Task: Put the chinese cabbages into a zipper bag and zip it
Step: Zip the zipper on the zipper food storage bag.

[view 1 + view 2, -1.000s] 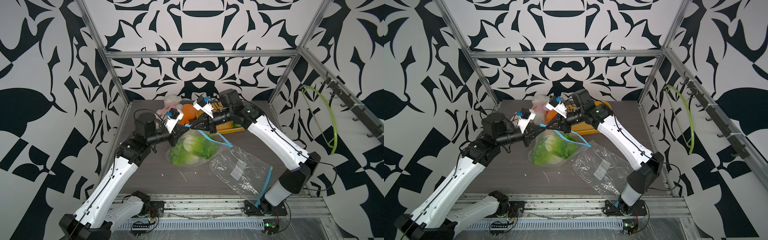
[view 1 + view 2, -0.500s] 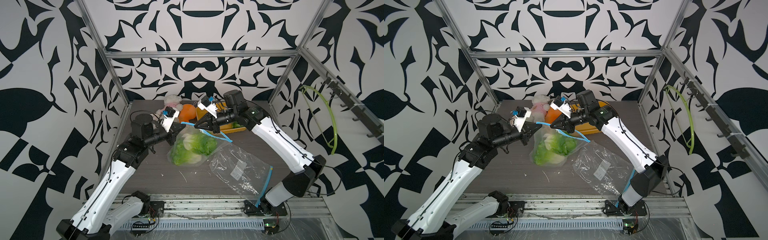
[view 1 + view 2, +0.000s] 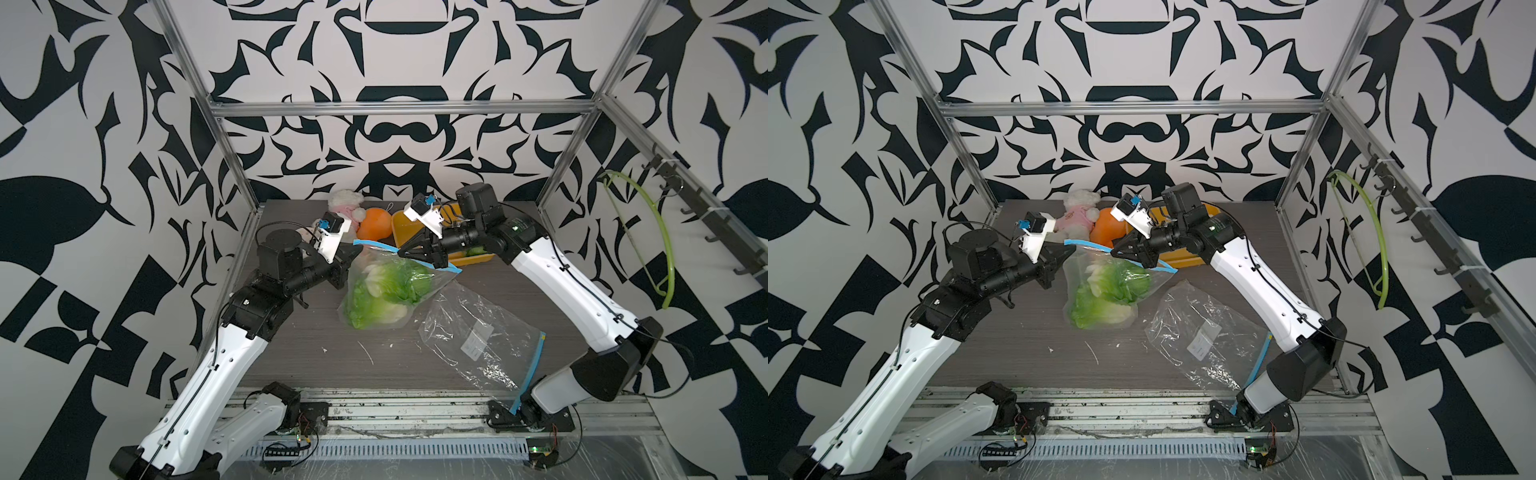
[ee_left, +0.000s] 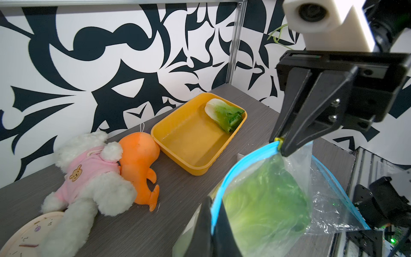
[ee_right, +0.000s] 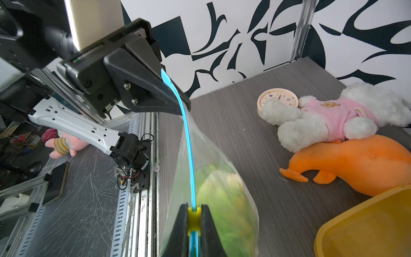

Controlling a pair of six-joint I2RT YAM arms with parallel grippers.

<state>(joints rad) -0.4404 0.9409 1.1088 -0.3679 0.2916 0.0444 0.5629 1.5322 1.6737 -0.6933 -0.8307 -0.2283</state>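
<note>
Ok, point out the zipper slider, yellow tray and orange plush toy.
zipper slider (image 5: 194, 219), right wrist view, its yellow body.
yellow tray (image 4: 191, 138), left wrist view, bare floor.
orange plush toy (image 4: 138, 160), left wrist view, its body.

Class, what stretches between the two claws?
The blue zipper strip of the clear cabbage-filled plastic bag, stretched from left claw to right claw, in the right wrist view.

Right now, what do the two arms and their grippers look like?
Both the left arm and right arm have white shell links, black joints and thin black cables clipped along them. The left gripper and right gripper are black and taper to a wedge. Each wrist carries a white camera block with a blue connector.
</note>
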